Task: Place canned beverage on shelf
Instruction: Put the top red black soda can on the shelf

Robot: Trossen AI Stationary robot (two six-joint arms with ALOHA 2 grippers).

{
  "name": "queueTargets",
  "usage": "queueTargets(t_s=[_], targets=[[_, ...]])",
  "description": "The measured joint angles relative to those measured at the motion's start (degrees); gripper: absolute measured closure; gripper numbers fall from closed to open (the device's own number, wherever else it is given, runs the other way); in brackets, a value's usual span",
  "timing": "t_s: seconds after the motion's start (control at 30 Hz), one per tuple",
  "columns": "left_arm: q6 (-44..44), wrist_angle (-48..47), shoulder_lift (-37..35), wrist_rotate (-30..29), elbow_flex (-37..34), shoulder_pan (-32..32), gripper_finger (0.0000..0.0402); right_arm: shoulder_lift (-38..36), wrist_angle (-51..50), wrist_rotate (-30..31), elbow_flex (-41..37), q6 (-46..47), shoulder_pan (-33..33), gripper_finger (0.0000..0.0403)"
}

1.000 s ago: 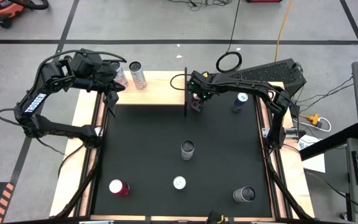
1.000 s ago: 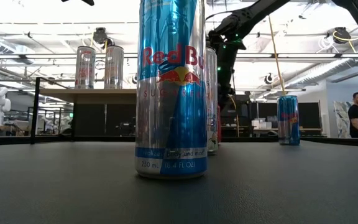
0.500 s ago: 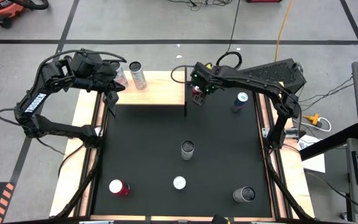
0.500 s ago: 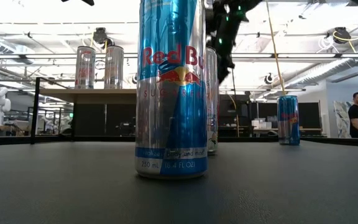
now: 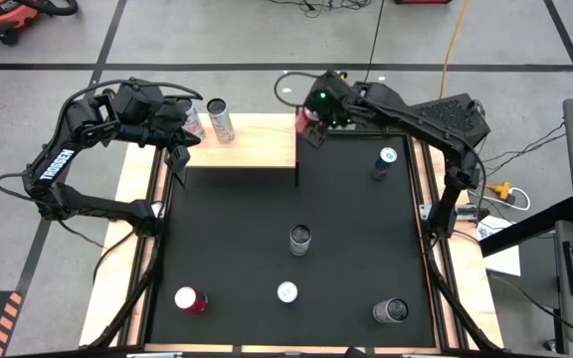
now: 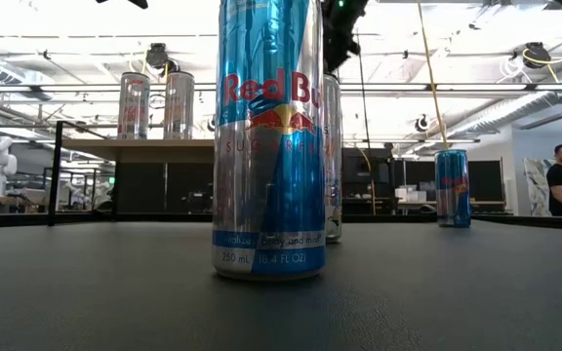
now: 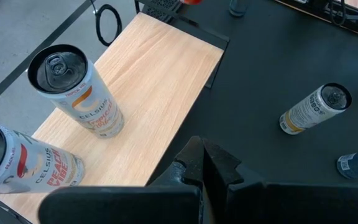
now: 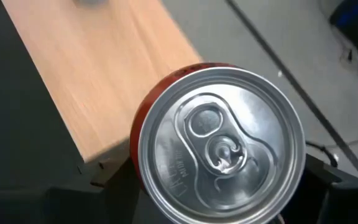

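Fingers of the right gripper (image 5: 311,119) clamped on a red can (image 8: 219,155), upright, upper centre of the high frame at the shelf (image 5: 257,147) end; likely light, rigid, smooth-walled, best held mid-body; left gripper (image 7: 197,177) shut, idle.

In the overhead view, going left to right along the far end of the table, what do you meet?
Left tool, shut → two cans standing on the wooden shelf, first then → right tool holding a red can by the shelf's right end → blue can on the black mat.
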Motion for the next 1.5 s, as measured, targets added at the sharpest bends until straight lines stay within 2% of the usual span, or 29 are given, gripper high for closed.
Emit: queueTargets(t_s=[0.1, 0.3, 0.43, 0.6, 0.9, 1.03, 1.5], targets=[[-0.02, -0.02, 0.07, 0.0, 0.0, -0.01, 0.0401, -0.01, 3.64, -0.42, 0.91, -0.66, 0.0, 0.0137], [-0.04, -0.02, 0.53, 0.0, 0.0, -0.01, 0.0401, 0.32, 12.09, -5.98, 0.91, -1.56, 0.0, 0.0137], [-0.07, -0.09, 1.15, 0.0, 0.0, -0.01, 0.0401, 1.1, 17.64, -6.62, 0.91, -2.3, 0.15, 0.0137], [-0.02, -0.13, 1.87, 0.0, 0.0, 0.0, 0.0401, 2.15, 18.54, -10.63, 0.89, -2.66, -0.09, 0.0137], [0.03, -0.2, 2.04, 0.0, 0.0, 0.0, 0.0401, 6.37, 19.19, -10.81, 0.87, -3.89, -0.15, 0.0137], [0.09, -0.54, 2.04, 0.0, 0.0, 0.01, 0.0401, 7.75, 16.39, -12.56, 0.83, -3.78, -0.15, 0.0137], [1.46, -0.5, 2.04, 0.0, 0.0, 0.0, 0.0401, 11.22, 13.68, -12.2, 0.8, -4.11, -1.2, 0.0125]])
